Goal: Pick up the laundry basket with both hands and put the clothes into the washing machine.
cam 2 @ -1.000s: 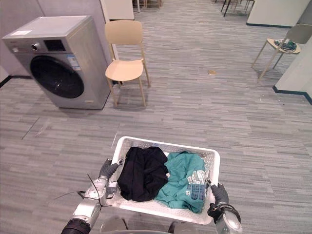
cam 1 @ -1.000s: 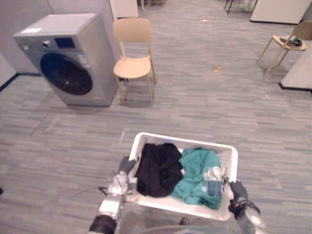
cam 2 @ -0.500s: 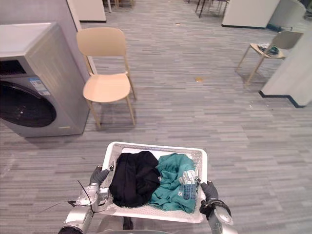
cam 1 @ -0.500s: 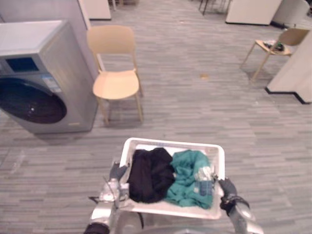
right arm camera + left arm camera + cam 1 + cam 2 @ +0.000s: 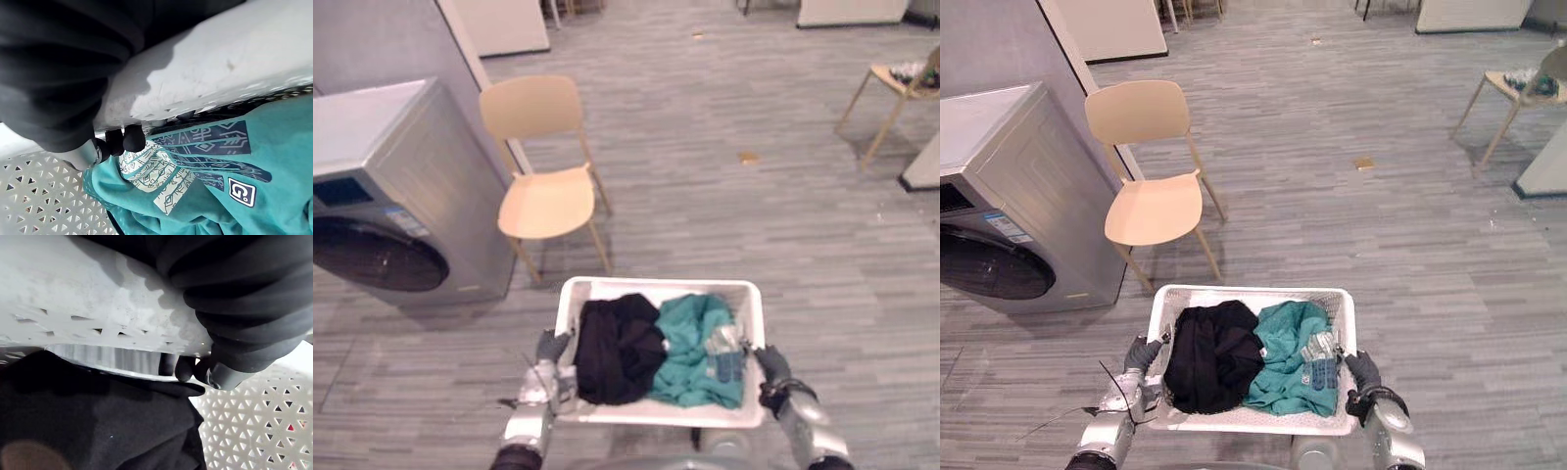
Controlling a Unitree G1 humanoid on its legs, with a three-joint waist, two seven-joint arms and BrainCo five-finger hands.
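Carrying: this looks like the walk to the washer with the load. Keep the laundry basket [image 5: 656, 286] level with even grips, turn left toward the machine, and pass the chair without clipping its legs.
Floor: the grey plank floor [image 5: 734, 225] is flat and open ahead, with pale partitions [image 5: 504, 24] along the far edge.
Washing machine: the silver washing machine [image 5: 382, 186] stands at far left. Its dark round door looks shut, so it will likely need opening.
Chair: a pale wooden chair [image 5: 543, 191] stands just right of the machine. A second chair [image 5: 901, 88] is at far right, well apart.
Basket: white, near centre, carried between the two hands.
Clothes: a black garment [image 5: 617, 348] lies on the left and a teal garment [image 5: 690, 343] on the right, both inside the basket.
Left robot hand [image 5: 548, 350]: fingers curled over the basket's left rim.
Right robot hand [image 5: 771, 367]: fingers hooked over the right rim.
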